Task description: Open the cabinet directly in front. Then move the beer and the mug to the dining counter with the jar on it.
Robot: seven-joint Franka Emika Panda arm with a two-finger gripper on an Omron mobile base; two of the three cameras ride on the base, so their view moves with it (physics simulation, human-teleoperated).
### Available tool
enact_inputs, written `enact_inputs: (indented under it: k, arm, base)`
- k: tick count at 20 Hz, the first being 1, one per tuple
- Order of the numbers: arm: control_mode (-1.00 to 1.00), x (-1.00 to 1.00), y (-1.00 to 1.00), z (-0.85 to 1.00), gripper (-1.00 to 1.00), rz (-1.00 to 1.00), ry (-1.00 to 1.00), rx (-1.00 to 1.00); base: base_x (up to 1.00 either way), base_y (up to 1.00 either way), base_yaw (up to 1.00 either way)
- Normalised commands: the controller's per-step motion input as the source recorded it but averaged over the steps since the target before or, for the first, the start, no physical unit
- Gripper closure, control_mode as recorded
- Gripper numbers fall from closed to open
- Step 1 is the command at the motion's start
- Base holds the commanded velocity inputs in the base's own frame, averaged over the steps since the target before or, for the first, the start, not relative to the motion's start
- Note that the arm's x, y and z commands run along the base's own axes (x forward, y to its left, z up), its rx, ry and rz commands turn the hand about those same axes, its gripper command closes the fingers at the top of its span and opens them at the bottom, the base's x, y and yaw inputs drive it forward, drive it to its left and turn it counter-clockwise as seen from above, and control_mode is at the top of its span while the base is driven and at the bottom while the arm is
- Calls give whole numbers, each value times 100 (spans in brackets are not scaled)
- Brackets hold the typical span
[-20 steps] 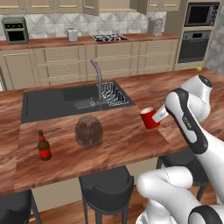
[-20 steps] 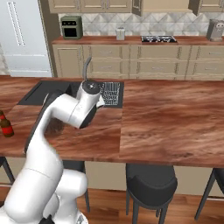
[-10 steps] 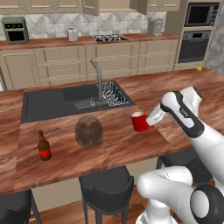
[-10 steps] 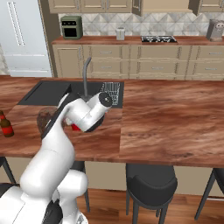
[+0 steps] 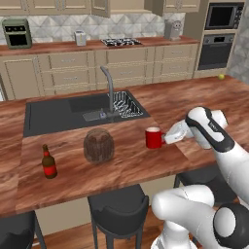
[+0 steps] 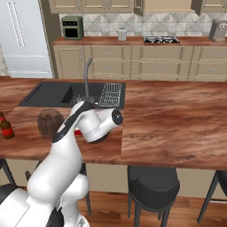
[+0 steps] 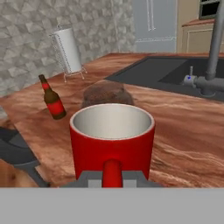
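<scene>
The red mug (image 5: 154, 137) is upright over the dining counter (image 5: 121, 168), a little right of the ribbed brown jar (image 5: 98, 145). My gripper (image 5: 166, 139) is shut on the mug's side handle. In the hand view the mug (image 7: 112, 140) is close up, with its pale inside showing and my gripper (image 7: 112, 178) clamped on the handle. Behind it are the jar (image 7: 105, 94) and the beer (image 7: 52, 99). The beer (image 5: 48, 162) stands on the counter left of the jar. I cannot tell whether the mug touches the wood. A beige wall cabinet door (image 5: 99, 7) stands swung out at the top edge.
A dark sink (image 5: 63, 113) with a curved silver tap (image 5: 110, 90) is set into the counter behind the jar. A white paper-towel roll (image 7: 70, 51) stands at the far end. Dark stools (image 5: 119, 209) line the near side. To the right is bare wood (image 6: 173, 128).
My arm has carried the mug leftward and slightly lower, from the right part of the counter to a spot close to the jar. Jar and beer have stayed put.
</scene>
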Motion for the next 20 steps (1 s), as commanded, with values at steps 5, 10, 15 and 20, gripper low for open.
enact_inputs:
  k: [5,10,15,20]
  arm:
    - [-100,14,29,-10,100,-15,0,0]
    - [-100,24,30,-19,100,-35,0,-2]
    - [-100,3,5,-1,100,-7,0,0]
    - [-100,21,4,-14,100,0,0,0]
  base:
    - [0,0,0]
    - [0,0,0]
    - [0,0,0]
    - [0,0,0]
